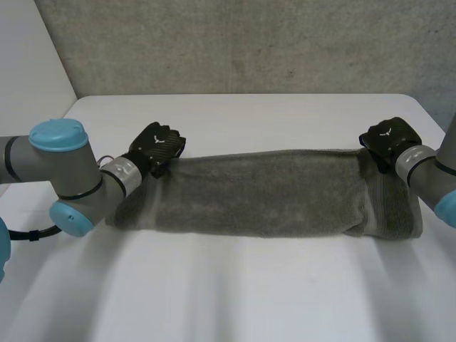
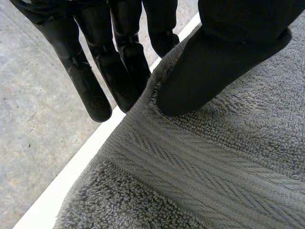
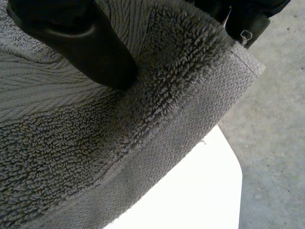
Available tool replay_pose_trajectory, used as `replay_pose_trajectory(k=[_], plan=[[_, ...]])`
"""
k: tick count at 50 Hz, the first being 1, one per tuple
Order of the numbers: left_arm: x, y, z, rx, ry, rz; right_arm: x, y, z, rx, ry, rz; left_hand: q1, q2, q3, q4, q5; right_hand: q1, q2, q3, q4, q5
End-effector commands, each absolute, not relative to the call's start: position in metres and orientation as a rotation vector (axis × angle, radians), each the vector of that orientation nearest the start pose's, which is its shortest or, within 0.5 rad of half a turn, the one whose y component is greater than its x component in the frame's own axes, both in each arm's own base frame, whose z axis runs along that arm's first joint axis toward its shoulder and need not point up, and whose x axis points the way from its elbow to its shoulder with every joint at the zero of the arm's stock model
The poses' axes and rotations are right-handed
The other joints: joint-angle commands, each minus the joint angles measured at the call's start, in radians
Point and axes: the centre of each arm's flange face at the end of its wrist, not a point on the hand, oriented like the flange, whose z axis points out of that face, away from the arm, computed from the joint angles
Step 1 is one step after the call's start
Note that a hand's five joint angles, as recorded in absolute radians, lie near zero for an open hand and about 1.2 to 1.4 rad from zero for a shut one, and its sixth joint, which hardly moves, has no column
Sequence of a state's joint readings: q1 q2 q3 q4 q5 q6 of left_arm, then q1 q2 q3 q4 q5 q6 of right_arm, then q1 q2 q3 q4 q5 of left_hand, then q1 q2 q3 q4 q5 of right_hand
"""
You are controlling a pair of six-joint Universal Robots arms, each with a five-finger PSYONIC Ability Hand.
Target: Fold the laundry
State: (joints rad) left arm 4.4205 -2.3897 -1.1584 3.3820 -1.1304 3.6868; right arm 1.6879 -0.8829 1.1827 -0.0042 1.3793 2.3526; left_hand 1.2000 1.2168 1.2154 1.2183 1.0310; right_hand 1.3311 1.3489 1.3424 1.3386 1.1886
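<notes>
From the head view, the bare white tabletop [image 1: 235, 292] lies nearest. Past it, a grey terry towel [image 1: 263, 196] lies folded into a long strip running from side to side. The left hand [image 1: 158, 148] is at the towel's far left corner and the right hand [image 1: 390, 139] at its far right corner. Each hand's back bears a small white mark that is too small to read.

The wrist views show the grips, which the head view hides. The left hand pinches the towel's edge, with its thumb pressed on top and its fingers behind the cloth. The right hand pinches its corner the same way, its fingers mostly hidden behind the hem. The left wrist view also shows a flat woven band [image 2: 190, 176] of herringbone stripes crossing the looped pile. A grey wall [image 1: 249, 43] stands farthest back.
</notes>
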Motion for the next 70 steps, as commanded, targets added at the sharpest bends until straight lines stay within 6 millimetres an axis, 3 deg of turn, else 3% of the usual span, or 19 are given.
replay_pose_trajectory(k=[1,4,5,6,7,8,12,18,22,27,34,36,43,49,58,64,65,67,70], plan=[[-0.296,-0.377,0.131,1.442,2.042,-2.175,0.195,-0.401,0.160,-1.415,2.418,-1.981,0.196,0.179,0.181,0.178,0.191,0.065,0.047,0.054,0.058,0.033],[-0.296,-0.377,0.130,1.441,2.046,-2.173,0.194,-0.402,0.160,-1.421,2.418,-1.984,0.196,0.179,0.181,0.178,0.191,0.065,0.047,0.054,0.058,0.033],[-0.296,-0.377,0.129,1.442,2.050,-2.170,0.194,-0.402,0.161,-1.418,2.419,-1.986,-0.042,-0.059,-0.057,-0.060,-0.047,-0.248,-0.266,-0.259,-0.255,-0.280],[-0.295,-0.376,0.128,1.439,2.054,-2.166,0.194,-0.403,0.162,-1.405,2.426,-1.999,-0.686,-0.703,-0.702,-0.705,-0.692,-1.094,-1.112,-1.105,-1.101,-1.126],[-0.295,-0.376,0.128,1.439,2.054,-2.166,0.194,-0.403,0.162,-1.405,2.426,-1.999,-0.693,-0.710,-0.708,-0.711,-0.698,-1.102,-1.120,-1.114,-1.110,-1.134],[-0.296,-0.375,0.128,1.443,2.055,-2.163,0.192,-0.404,0.163,-1.392,2.441,-2.010,-1.025,-1.042,-1.041,-1.044,-1.031,-1.157,-1.174,-1.168,-1.164,-1.189],[-0.295,-0.374,0.130,1.440,2.054,-2.161,0.191,-0.405,0.170,-1.361,2.458,-2.051,-1.025,-1.042,-1.041,-1.044,-1.031,-1.157,-1.174,-1.168,-1.164,-1.189],[-0.289,-0.370,0.148,1.379,2.039,-2.161,0.186,-0.399,0.210,-1.191,2.415,-2.167,-1.025,-1.042,-1.041,-1.044,-1.031,-1.157,-1.174,-1.168,-1.164,-1.189],[-0.280,-0.356,0.171,1.328,2.026,-2.164,0.183,-0.382,0.236,-1.038,2.381,-2.197,-1.025,-1.042,-1.041,-1.044,-1.031,-1.157,-1.174,-1.168,-1.164,-1.189],[-0.266,-0.332,0.187,1.307,2.038,-2.149,0.184,-0.354,0.244,-1.013,2.340,-2.149,-1.025,-1.042,-1.041,-1.044,-1.031,-1.157,-1.174,-1.168,-1.164,-1.189],[-0.248,-0.296,0.191,1.263,2.132,-2.115,0.172,-0.327,0.225,-1.030,2.382,-1.978,-1.025,-1.041,-1.040,-1.043,-1.030,-1.157,-1.174,-1.168,-1.164,-1.189],[-0.243,-0.279,0.186,1.205,2.258,-2.103,0.160,-0.314,0.213,-1.004,2.446,-1.864,-1.025,-1.041,-1.040,-1.043,-1.030,-1.114,-1.132,-1.126,-1.122,-1.146],[-0.234,-0.256,0.178,0.986,2.542,-2.118,0.144,-0.292,0.179,-0.923,2.523,-1.662,-1.022,-1.039,-1.037,-1.040,-1.027,-1.073,-1.091,-1.084,-1.080,-1.105],[-0.228,-0.252,0.168,0.818,2.634,-2.188,0.127,-0.294,0.165,-0.860,2.533,-1.658,-1.016,-1.033,-1.031,-1.034,-1.021,-1.015,-1.032,-1.026,-1.022,-1.047],[-0.226,-0.253,0.168,0.799,2.563,-2.270,0.123,-0.302,0.144,-0.842,2.554,-1.598,-1.016,-1.033,-1.031,-1.034,-1.021,-0.820,-0.838,-0.832,-0.828,-0.852],[-0.225,-0.252,0.171,0.801,2.549,-2.283,0.114,-0.309,0.135,-0.818,2.584,-1.582,-1.016,-1.033,-1.031,-1.034,-1.021,-0.386,-0.404,-0.397,-0.393,-0.418],[-0.225,-0.253,0.171,0.799,2.546,-2.285,0.112,-0.311,0.135,-0.812,2.589,-1.589,-1.019,-1.036,-1.034,-1.037,-1.024,-0.136,-0.154,-0.147,-0.143,-0.168],[-0.224,-0.253,0.170,0.796,2.548,-2.283,0.109,-0.312,0.136,-0.810,2.596,-1.600,-1.019,-1.036,-1.034,-1.037,-1.024,0.063,0.045,0.052,0.056,0.031],[-0.224,-0.253,0.170,0.796,2.548,-2.283,0.100,-0.321,0.142,-0.793,2.608,-1.658,-1.019,-1.036,-1.034,-1.037,-1.024,0.065,0.047,0.054,0.058,0.033]])
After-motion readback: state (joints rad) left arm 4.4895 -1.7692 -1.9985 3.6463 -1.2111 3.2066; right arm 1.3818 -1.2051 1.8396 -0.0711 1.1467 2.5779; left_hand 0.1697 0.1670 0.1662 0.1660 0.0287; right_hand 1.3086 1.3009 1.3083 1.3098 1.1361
